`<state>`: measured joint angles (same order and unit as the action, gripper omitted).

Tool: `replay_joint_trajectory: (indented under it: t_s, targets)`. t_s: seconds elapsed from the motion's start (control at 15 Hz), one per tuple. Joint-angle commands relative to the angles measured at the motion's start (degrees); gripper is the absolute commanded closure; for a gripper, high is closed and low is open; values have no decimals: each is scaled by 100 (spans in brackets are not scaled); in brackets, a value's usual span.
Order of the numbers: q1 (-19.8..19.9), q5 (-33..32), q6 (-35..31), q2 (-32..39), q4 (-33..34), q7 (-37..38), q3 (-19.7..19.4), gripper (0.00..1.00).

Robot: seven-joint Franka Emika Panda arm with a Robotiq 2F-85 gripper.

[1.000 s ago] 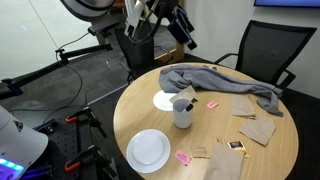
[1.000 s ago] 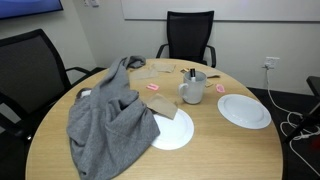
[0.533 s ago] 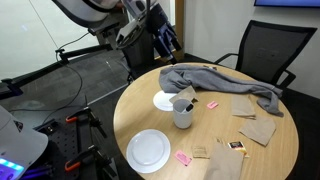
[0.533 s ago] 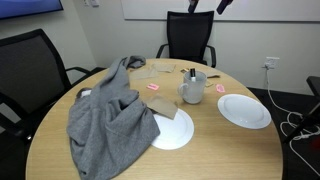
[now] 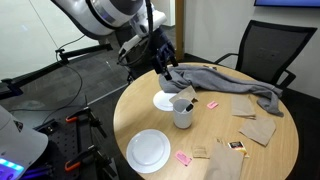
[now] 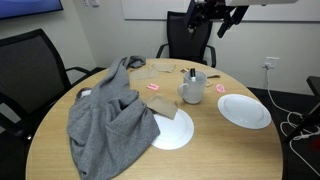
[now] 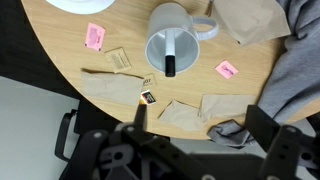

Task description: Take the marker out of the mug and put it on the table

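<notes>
Marker (image 7: 171,56) inside mug (image 7: 153,42), wide-spread tool (image 5: 164,68) well clear above.

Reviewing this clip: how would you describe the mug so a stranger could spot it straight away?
Start at the round wooden table and find the grey cloth draped over it. Just beside the cloth, near the flat white plates, stands the mug: the only upright cup, pale, with a dark marker standing inside.

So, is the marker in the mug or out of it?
In. The wrist view looks down into the mug and shows the dark marker inside its rim.
</notes>
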<state>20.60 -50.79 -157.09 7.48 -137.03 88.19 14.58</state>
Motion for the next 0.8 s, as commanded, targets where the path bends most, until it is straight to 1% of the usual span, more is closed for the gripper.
replay_joint_trajectory:
  t_s: [0.0,0.4,0.47,0.53,0.73]
  targets:
    - [14,-66,83,274,216,188,-107,0]
    - [36,-134,-102,638,402,197,-357,0]
    - [96,-21,-205,669,379,-34,-349,0]
    - [26,0,-35,558,305,-1,-321,0]
    - [69,0,-97,643,323,-5,-333,0]
